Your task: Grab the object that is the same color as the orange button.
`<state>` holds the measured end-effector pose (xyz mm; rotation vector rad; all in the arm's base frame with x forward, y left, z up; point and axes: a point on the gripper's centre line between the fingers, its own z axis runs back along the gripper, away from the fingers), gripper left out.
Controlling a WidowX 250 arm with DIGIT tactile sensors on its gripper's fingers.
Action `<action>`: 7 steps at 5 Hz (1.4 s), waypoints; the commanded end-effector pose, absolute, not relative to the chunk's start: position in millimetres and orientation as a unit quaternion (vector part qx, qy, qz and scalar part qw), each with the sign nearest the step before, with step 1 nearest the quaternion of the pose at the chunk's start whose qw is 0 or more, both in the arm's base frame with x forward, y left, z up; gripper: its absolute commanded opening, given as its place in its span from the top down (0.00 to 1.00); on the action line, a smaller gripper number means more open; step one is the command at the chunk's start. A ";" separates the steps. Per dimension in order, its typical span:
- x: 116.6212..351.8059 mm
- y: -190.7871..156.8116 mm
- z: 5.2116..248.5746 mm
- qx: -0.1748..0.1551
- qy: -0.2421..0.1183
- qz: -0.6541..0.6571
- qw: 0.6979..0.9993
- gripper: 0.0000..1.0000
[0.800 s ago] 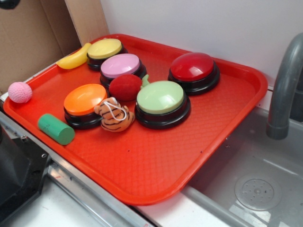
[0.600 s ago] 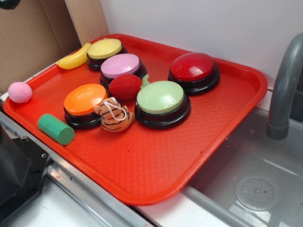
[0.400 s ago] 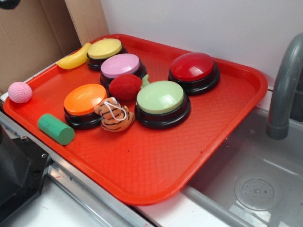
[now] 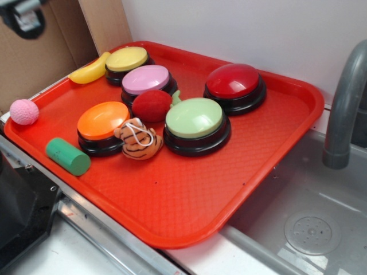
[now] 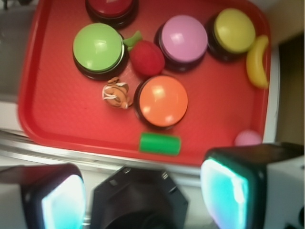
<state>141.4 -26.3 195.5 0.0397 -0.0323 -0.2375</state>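
Gripper point(image 4: 23, 17) further in view at the 10 o'clock corner of the exterior frame; only its edge there 0.4 s back. Nothing on the tray displaced since. Reads as approach only just started; grasp not yet begun.

Jaws: wide apart in the wrist view, two pads at the bottom edge with bare gap between, nothing held.

Contents of red tray point(image 4: 172, 206), near to far in the exterior view:
- Green cylinder point(image 4: 67, 156), at 9 o'clock of centre, lying on its side near the front rim.
- Plush tiger point(image 4: 137, 140), wedged between orange button point(image 4: 103, 123) at its 9 o'clock and green button point(image 4: 195, 120) at its 3 o'clock; touching or nearly touching both.
- Red fuzzy ball point(image 4: 152, 106) at 12 o'clock of the tiger, just behind it.
- Pink button point(image 4: 146, 80), red button point(image 4: 235, 83), then yellow button point(image 4: 126, 60) farthest back.
- Banana point(image 4: 90, 71) at the far left rim; pink ball point(image 4: 24, 112) on the left rim.

Judgement: tight gap around the tiger; fingers likely to foul the neighbouring buttons unless aligned along the free 6–12 o'clock line.

Sink point(image 4: 309, 229) at 4 o'clock: basin with drain, nothing in it.
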 end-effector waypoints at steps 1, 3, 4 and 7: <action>178.2 -34.5 153.5 0.046 -0.033 -0.278 0.959 0.00; 198.0 -44.4 108.0 0.050 -0.062 -0.341 0.937 0.00; 200.0 -51.5 90.0 0.036 -0.078 -0.361 0.929 0.00; 204.2 -58.7 59.6 0.022 -0.068 -0.395 0.916 0.00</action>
